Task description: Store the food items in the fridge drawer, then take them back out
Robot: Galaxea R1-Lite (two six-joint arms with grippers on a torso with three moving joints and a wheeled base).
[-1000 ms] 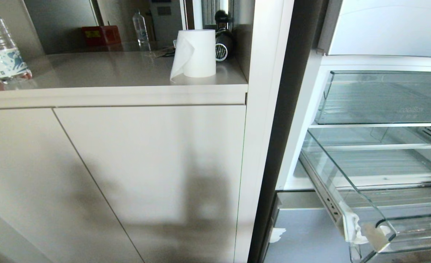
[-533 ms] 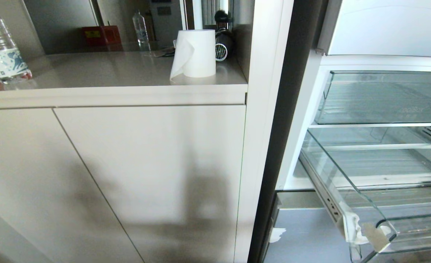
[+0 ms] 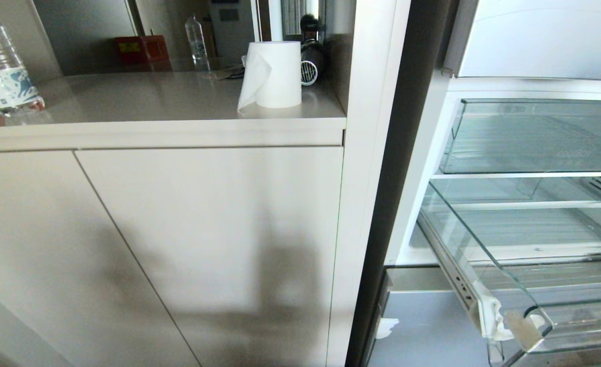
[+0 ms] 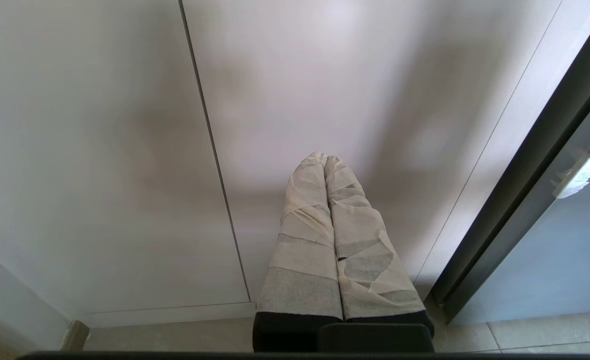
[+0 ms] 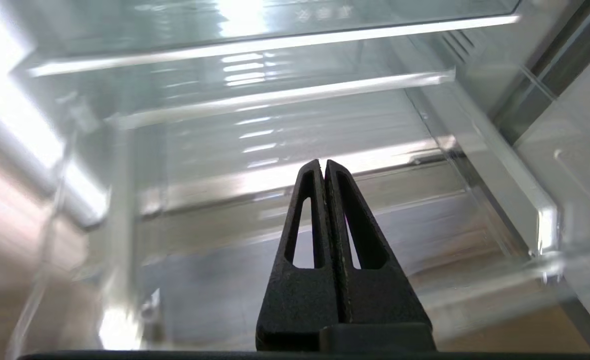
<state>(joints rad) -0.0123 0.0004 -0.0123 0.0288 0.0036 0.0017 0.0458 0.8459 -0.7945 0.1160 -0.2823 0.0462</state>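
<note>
Right wrist view: right gripper (image 5: 326, 167) pressed together, empty, pointing into the pulled-out fridge drawer (image 3: 529, 318)
Change: head view matches a second ago; drawer unmoved, no arm in it
Meaning: likely between steps
Left gripper (image 4: 325, 161): taped fingers together, parked facing cabinet door (image 4: 350, 90)
Food items: none visible
Count: two clear drawers, one bottle, one paper roll (image 3: 275, 74)

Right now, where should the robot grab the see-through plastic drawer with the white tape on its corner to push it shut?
Probably the clear plastic pull-out drawer is best taken by its front rim, beside the white tape scraps, coming from the front: it sticks out of the fridge, and that curved front edge faces outward.
</note>
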